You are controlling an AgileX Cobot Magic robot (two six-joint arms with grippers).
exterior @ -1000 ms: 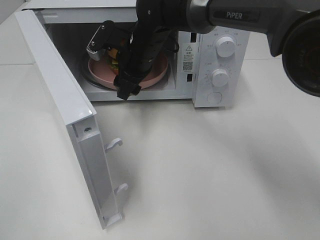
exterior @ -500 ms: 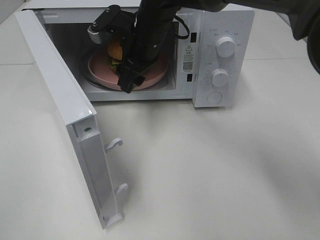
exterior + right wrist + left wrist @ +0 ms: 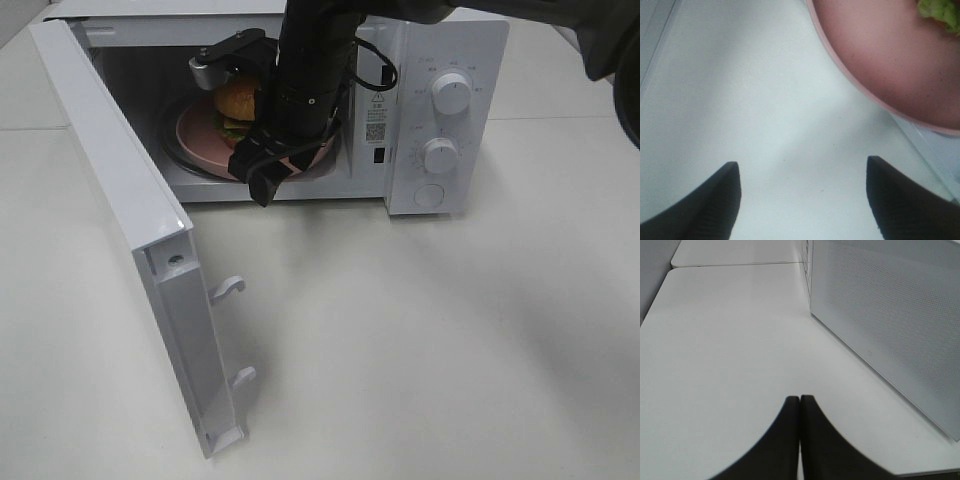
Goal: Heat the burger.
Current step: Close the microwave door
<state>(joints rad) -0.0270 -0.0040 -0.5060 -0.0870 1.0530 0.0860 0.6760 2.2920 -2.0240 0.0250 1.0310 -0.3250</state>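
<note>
The glossy golden-bun burger (image 3: 238, 98) sits on the round pink plate (image 3: 197, 137) inside the open white microwave oven (image 3: 492, 120). Right tool (image 3: 802, 167): fingers apart, empty, near the plate rim. Left tool (image 3: 800, 400): fingers together, above the desk (image 3: 730, 330). Risk: a careless withdrawal could snag the rim and drag the plate out.

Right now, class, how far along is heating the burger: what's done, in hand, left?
Done: the microwave door stands open and the burger sits on the pink plate inside. In hand: the right gripper hangs open and empty by the plate's rim. Left: shut the door and set the dials.
</note>
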